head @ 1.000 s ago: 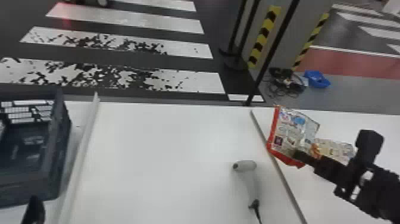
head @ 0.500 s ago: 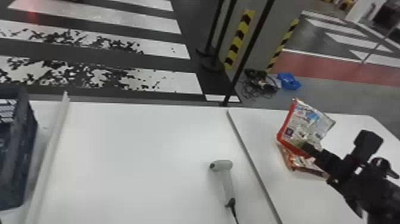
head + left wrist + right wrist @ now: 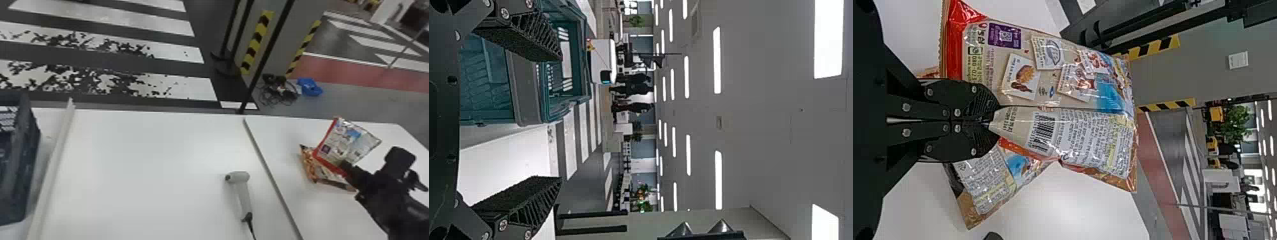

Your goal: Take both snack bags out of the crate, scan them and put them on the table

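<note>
White crosswalk stripes cross a dark floor beyond the work surface; nearer, a grey pillar bears yellow-and-black hazard tape, with tangled cables and a blue object on the floor near its foot. Strip lights line the ceiling behind. Across the white table run a pale rail, toward the left, and a narrow grey strip, toward the right.

Right end effector: my right gripper is pressed together on one snack bag, pinching it at an edge, to the right of the grey strip. From the fingertips a crease runs along the bag, whose printed back, barcode included, faces my wrist camera. The second snack bag, orange in part, lies on the table, partly hidden behind the pinched one; whether the two touch, I cannot tell.

Left end effector: my left gripper is spread, its two ribbed fingers well apart. The crate, dark and open-topped, stands at the left of the table, beyond the pale rail; my left wrist view shows its slatted interior past one finger.

Scanner: light grey, gun-shaped, lying between the rail and the grey strip, nearer the strip, with a black cable leading from its handle.
</note>
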`<state>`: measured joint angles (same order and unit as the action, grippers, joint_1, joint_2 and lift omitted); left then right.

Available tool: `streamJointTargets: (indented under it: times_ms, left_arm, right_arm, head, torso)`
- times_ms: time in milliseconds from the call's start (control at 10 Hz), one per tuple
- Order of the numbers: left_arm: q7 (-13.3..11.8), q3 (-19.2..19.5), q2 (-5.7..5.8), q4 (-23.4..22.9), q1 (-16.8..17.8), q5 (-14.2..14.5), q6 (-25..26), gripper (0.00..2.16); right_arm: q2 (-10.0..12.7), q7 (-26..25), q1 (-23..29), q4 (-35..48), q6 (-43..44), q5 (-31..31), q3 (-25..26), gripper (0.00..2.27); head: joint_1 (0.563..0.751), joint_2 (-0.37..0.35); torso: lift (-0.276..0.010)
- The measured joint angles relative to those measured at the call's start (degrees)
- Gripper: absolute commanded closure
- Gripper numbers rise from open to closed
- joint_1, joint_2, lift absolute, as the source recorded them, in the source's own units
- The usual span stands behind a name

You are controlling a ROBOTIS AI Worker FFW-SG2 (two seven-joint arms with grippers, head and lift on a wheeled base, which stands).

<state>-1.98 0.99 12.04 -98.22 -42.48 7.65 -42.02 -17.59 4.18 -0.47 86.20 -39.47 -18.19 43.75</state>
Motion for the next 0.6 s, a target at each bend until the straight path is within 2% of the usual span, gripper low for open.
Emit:
streamJointTargets:
  times_ms: [100,200,300,400,500,600]
  left_arm:
    - [0.0,0.0,0.01,0.1,0.1,0.1,0.0,0.15]
    - [-0.1,0.0,0.01,0.2,0.1,0.1,-0.2,0.15]
    - [-0.1,0.0,0.01,0.3,0.1,0.2,-0.6,0.15]
    - [-0.1,0.0,0.01,0.5,0.1,0.2,-1.1,0.15]
    - [-0.2,0.0,0.0,0.6,0.0,0.3,-1.5,0.15]
    - [-0.2,0.0,0.0,0.7,-0.1,0.3,-1.8,0.15]
  right_arm:
    - [-0.4,-0.7,-0.3,-1.7,1.3,0.3,-0.1,2.26]
    - [-0.8,-1.0,-0.5,-3.3,2.8,0.4,-0.3,2.07]
    - [-1.0,-1.0,-0.6,-3.9,3.6,0.5,-0.4,1.73]
    - [-1.0,-1.0,-0.6,-4.2,4.0,0.8,-0.5,1.04]
    - [-1.0,-1.2,-0.6,-4.4,4.2,1.1,-0.6,0.23]
    - [-1.0,-1.9,-0.5,-4.7,4.2,1.2,-0.7,0.04]
  head:
    - [0.695,-0.35]
    - [0.695,-0.35]
    - [0.695,-0.35]
    - [0.695,-0.35]
    - [0.695,-0.35]
    - [0.695,-0.35]
  torso:
    - [-0.094]
    - [-0.094]
    - [-0.094]
    - [-0.094]
    - [-0.094]
    - [-0.094]
